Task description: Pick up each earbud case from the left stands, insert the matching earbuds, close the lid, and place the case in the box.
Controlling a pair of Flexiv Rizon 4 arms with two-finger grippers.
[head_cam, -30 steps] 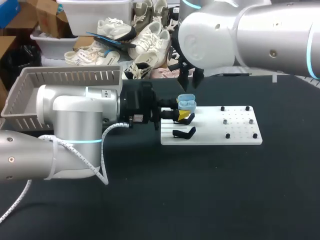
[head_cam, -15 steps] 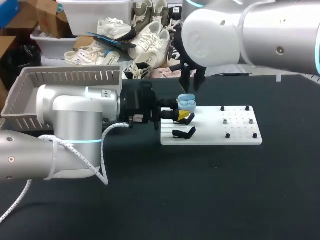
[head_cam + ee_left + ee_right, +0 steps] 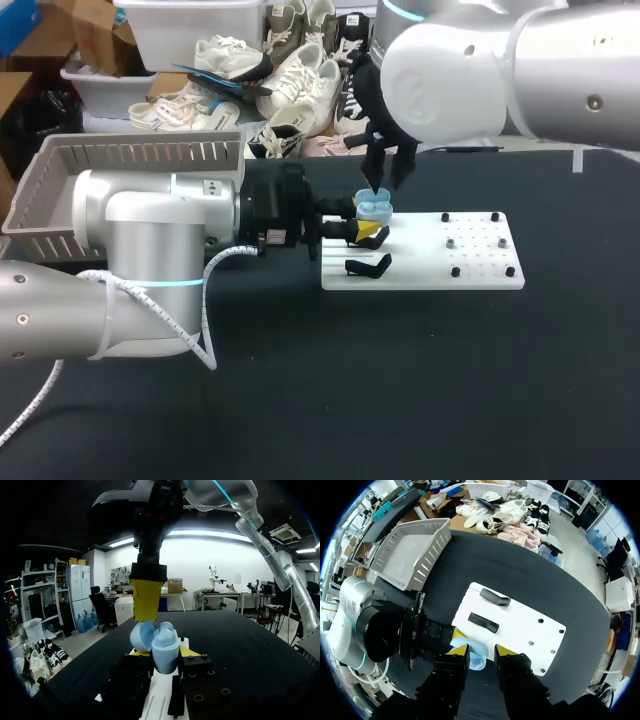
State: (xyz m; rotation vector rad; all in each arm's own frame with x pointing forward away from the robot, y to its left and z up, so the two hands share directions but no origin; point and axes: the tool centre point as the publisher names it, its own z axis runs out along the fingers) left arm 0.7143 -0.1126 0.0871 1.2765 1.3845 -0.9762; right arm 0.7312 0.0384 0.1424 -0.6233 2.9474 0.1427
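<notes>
Left wrist view shows case [image 3: 164,650] lid open, unclear in head view; left fingers [image 3: 189,651] clamped on case, right fingers [image 3: 504,651] apart just above it.

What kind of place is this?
Probably a robot lab's test bench: the left arm holds a blue earbud case over a white board with stands, the right arm hovers above it.

The stand board [image 3: 480,270] lies on the tabletop [image 3: 400,380], right of centre. The earbud case [image 3: 374,209] sits over the board's far left corner, gripped by the left pincer [image 3: 362,230]. The right pincer [image 3: 386,183] hangs just above the case. The box [image 3: 60,190] stands far left.
</notes>
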